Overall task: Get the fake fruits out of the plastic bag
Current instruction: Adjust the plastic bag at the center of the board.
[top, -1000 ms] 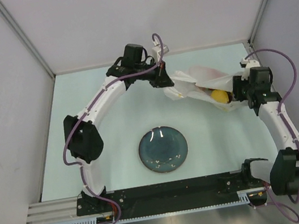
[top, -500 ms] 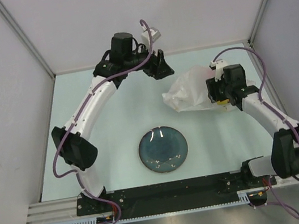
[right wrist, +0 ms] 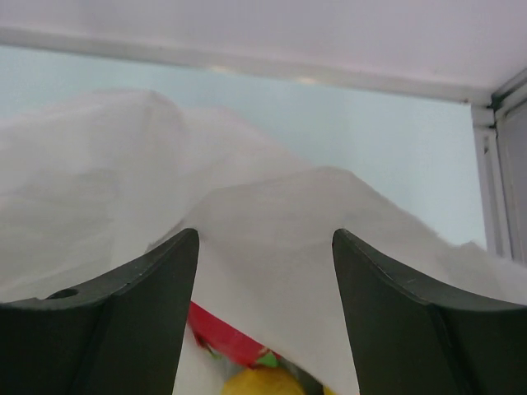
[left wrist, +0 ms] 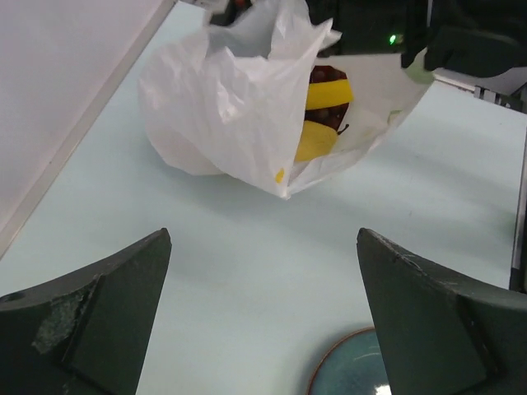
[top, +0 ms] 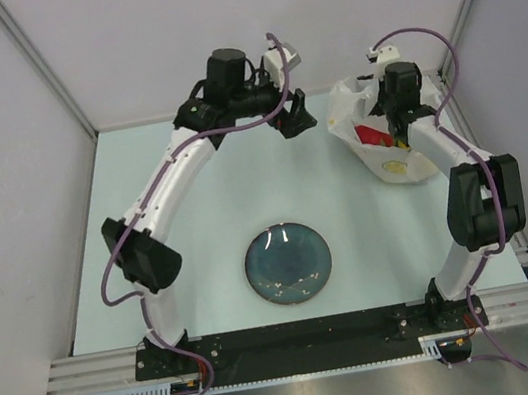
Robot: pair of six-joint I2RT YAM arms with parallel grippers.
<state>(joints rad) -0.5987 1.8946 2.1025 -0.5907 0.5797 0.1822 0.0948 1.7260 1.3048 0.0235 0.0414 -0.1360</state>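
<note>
The plastic bag (top: pixel 345 108) lies crumpled at the back right of the table. Through its open mouth the left wrist view shows the bag (left wrist: pixel 230 107), a yellow banana (left wrist: pixel 329 93), a round yellow fruit (left wrist: pixel 315 141) and dark grapes (left wrist: pixel 328 74) inside. The red dragon fruit (top: pixel 372 134) shows in the bag from above. My left gripper (top: pixel 297 118) is open and empty, left of the bag and apart from it. My right gripper (top: pixel 398 131) hangs over the bag, open, with bag film (right wrist: pixel 272 247) across the gap; below it sit the dragon fruit (right wrist: pixel 216 331) and yellow fruit (right wrist: pixel 257 382).
A round dark blue-green plate (top: pixel 288 264) sits at the middle front of the table, its rim also at the bottom of the left wrist view, plate (left wrist: pixel 350 374). The back wall and the right corner post stand close behind the bag.
My left gripper let go of the bag, opened wide and rose. My right arm swung the bag toward the back right corner, its jaws widening.
</note>
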